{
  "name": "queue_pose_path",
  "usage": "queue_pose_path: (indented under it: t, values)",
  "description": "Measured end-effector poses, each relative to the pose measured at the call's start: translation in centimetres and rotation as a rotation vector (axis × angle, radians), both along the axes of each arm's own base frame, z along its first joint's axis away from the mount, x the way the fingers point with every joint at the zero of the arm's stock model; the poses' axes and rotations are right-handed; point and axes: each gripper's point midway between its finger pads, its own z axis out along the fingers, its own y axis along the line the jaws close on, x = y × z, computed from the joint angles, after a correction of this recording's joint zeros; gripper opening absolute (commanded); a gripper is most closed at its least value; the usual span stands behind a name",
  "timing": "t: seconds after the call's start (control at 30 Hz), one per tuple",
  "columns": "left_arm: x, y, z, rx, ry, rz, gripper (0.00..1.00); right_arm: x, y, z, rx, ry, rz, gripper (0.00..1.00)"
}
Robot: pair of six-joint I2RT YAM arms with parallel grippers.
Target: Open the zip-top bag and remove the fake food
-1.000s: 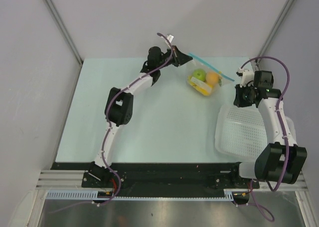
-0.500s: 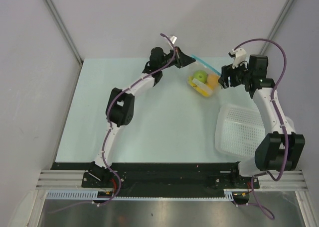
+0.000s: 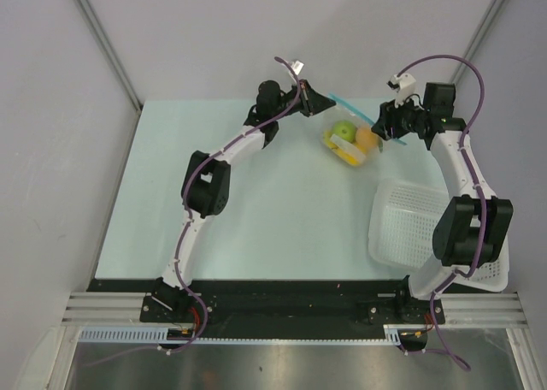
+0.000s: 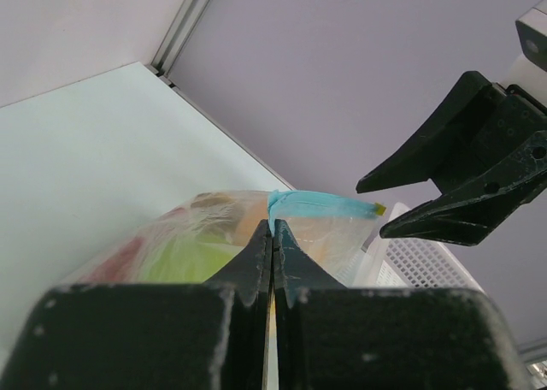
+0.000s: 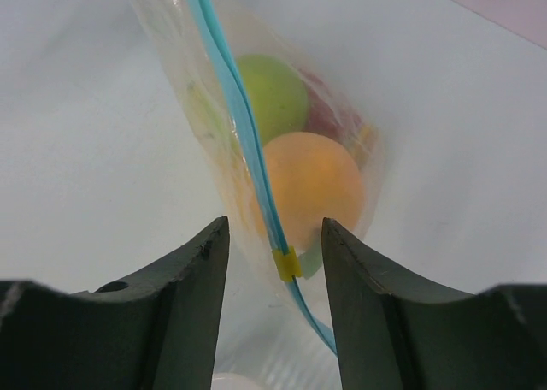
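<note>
My left fingers: clenched on the zip-top bag, at its mouth.
My right fingers: released, straddling the yellow slider.
Zip strip: runs away between them.

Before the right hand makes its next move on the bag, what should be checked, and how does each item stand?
1. Left hand pinches the zip-top bag at its corner: ok.
2. Right hand open, straddling the zip strip: ok.
3. Yellow slider lies within the right hand's opening: ok.
4. Bag mouth opened: not ok, strip looks sealed.
5. Fake food inside the bag: ok.
6. Left pinch firm enough to pull against: cannot tell.
</note>
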Motion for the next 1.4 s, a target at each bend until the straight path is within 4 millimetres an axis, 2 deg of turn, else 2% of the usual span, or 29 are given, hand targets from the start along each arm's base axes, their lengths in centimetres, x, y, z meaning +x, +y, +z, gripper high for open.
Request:
queue_pose_path:
  t: [0.2, 0.5, 0.6, 0.73, 1.03, 1.27, 1.4]
  values:
    - [0.1, 0.2, 0.0, -0.001, 0.002, 0.002, 0.00, -0.2, 0.1, 0.0, 0.017, 0.003, 0.023, 0.40]
    - [0.2, 0.3, 0.2, -0.014, 0.020, 0.001, 0.00, -0.3, -0.8, 0.0, 0.027, 0.007, 0.011, 0.42]
    - [0.2, 0.3, 0.2, -0.015, 0.024, 0.001, 0.00, -0.4, -0.8, -0.1, 0.029, 0.012, 0.013, 0.31]
    - [0.2, 0.4, 0.2, -0.017, 0.028, 0.001, 0.00, -0.5, -0.7, -0.3, 0.029, 0.017, 0.017, 0.01]
    - [0.4, 0.3, 0.2, -0.028, 0.058, 0.016, 0.00, -1.6, -1.4, -1.4, 0.014, 0.063, -0.034, 0.00]
    - [0.4, 0.1, 0.3, -0.055, 0.118, 0.030, 0.00, -5.4, -2.2, -1.4, -0.033, 0.063, -0.096, 0.00]
    - [0.3, 0.1, -0.3, -0.053, 0.140, 0.030, 0.00, -7.9, -3.0, -1.6, -0.078, 0.052, -0.146, 0.04]
